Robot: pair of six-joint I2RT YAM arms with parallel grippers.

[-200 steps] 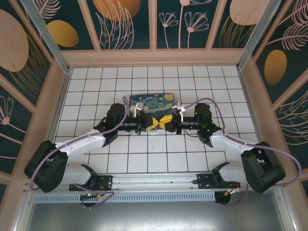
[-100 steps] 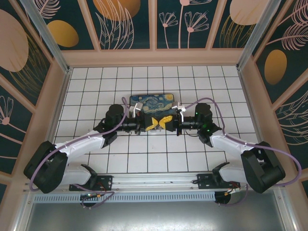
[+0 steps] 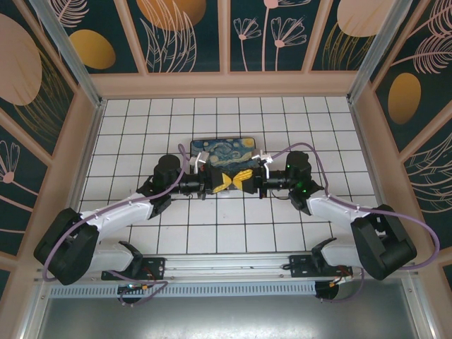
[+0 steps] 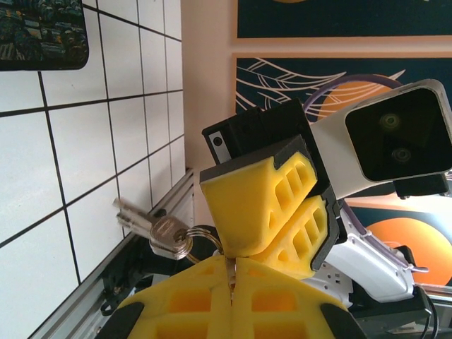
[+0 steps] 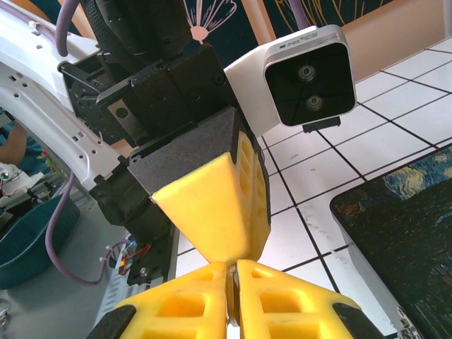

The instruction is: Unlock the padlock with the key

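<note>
Although your left hand (image 4: 232, 272) appears clamped on the key bunch (image 4: 159, 232), the blades trail off to its left; your right hand (image 4: 240, 251), slightly open, abuts tip-to-tip, contents indeterminable.

The key (image 4: 157, 227) was a small bunch of thin silvery metal keys on a wire ring, low and left of centre in the left wrist view. The rounded heads sat together on the ring. The blades pointed up and to the left at a tilt, one lying over another. The ring's right part was hidden.
</note>
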